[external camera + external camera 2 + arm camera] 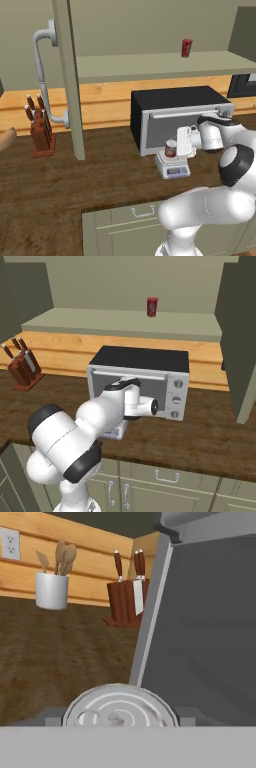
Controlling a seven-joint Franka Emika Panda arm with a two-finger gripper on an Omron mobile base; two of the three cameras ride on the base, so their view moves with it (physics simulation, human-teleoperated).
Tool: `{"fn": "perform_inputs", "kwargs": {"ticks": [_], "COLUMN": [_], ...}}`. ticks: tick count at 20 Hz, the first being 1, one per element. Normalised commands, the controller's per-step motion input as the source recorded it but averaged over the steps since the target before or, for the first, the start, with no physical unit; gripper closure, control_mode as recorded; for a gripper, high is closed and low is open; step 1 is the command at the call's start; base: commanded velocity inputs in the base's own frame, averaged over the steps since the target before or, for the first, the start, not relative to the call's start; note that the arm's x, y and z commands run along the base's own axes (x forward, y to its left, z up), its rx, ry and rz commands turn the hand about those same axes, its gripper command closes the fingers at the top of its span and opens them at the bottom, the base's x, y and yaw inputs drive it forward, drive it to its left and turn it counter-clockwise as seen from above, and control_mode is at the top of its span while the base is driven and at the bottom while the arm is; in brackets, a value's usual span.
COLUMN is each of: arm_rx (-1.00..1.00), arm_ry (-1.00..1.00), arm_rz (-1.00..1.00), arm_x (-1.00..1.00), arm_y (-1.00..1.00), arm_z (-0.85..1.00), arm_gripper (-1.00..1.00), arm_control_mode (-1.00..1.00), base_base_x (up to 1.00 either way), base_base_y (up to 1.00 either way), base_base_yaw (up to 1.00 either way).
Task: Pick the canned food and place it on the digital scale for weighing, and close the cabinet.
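The canned food, short with a dark red-brown label, stands on the platform of the small white digital scale in front of the toaster oven. My gripper reaches in level from the right and is shut on the can. In the hand view the can's silvery top sits between my two fingertips. The arm hides most of the scale in the right base view. The olive-grey cabinet door with its pale bar handle stands open on the left; another door hangs open on the right.
The silver-and-black toaster oven stands right behind the scale. A slim bright red can is on the cabinet shelf. A knife block sits at the left, with a white utensil holder beyond it. Drawers lie below the counter edge.
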Motion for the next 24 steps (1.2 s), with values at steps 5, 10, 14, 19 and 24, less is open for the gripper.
{"fn": "perform_inputs", "kwargs": {"ticks": [5, 10, 14, 19, 24], "arm_rx": [0.0, 0.0, 0.0, 0.0, 0.0], "arm_ry": [0.02, 0.07, 0.0, 0.0, -0.01], "arm_rz": [0.0, 0.0, 0.0, -0.02, -0.04], "arm_x": [-0.06, -0.04, -0.03, -0.07, -0.09], "arm_y": [-0.05, 0.0, -0.06, -0.14, -0.22], "arm_z": [-0.18, -0.01, 0.0, 0.0, 0.0], "arm_gripper": [-1.0, -1.0, -1.0, -1.0, -1.0], "arm_control_mode": [-1.0, -1.0, -1.0, -1.0, -1.0], "base_base_x": [0.0, 0.0, 0.0, 0.0, 0.0], "base_base_y": [0.0, 0.0, 0.0, 0.0, 0.0], "base_base_yaw": [0.0, 0.0, 0.0, 0.0, 0.0]}}
